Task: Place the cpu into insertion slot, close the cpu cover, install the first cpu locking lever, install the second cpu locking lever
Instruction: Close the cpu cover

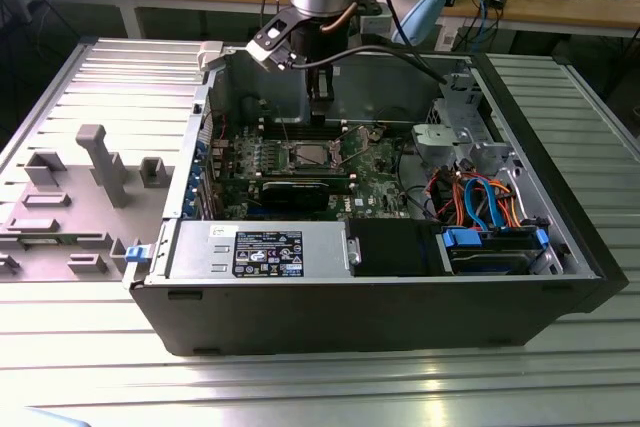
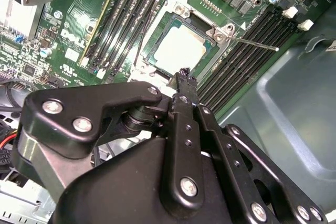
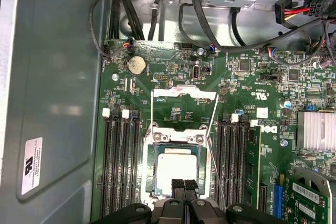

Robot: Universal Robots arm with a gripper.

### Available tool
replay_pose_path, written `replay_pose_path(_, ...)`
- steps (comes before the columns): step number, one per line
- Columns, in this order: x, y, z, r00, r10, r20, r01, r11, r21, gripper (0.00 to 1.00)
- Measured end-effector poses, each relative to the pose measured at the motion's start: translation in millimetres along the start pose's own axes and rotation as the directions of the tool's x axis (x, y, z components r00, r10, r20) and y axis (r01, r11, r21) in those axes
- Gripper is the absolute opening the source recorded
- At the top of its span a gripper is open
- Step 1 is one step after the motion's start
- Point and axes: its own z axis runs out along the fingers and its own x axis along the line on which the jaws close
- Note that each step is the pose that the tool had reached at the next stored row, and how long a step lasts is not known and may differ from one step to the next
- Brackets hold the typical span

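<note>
Fingertips (image 3: 178, 186) of the gripper (image 3: 184, 184) sit pressed together with nothing between them. They hang just over the near edge of the cpu (image 3: 176, 167). In the exterior view the gripper (image 1: 320, 99) reaches down inside the open computer case (image 1: 400, 317), right above the board.

The cpu lies flat inside the insertion slot (image 3: 153, 139), its pale metal face showing in both wrist views. The cpu cover (image 3: 184, 92) stands swung back, on the side toward the coin battery (image 3: 137, 65), so the socket is not yet closed.

The main risk, as I judge it, is the closed tip coming down on the chip's face. That could scratch it, or tilt it in its seat and bend the contacts beneath. Whether the chip is fully seated cannot be told from these views; a cover pressed onto a crooked chip would jam or do damage.

One thin locking lever (image 3: 215, 145) runs along one side of the socket and another (image 3: 151, 109) along the opposite side, both unlatched. A narrow tip could slip off such wire. It might then strike the memory slots (image 3: 121, 166) just beside the socket, or the small parts on the green board (image 3: 173, 51).
</note>
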Motion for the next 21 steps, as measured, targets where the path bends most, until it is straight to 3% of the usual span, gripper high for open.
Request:
replay_pose_path(20,-0.2,0.1,-3.9,1.0000,0.000,-0.0002,0.000,1.0000,0.0000,0.11)
replay_pose_path(21,-0.3,0.2,-6.9,1.0000,0.000,-0.0005,0.000,1.0000,-0.0001,0.11)
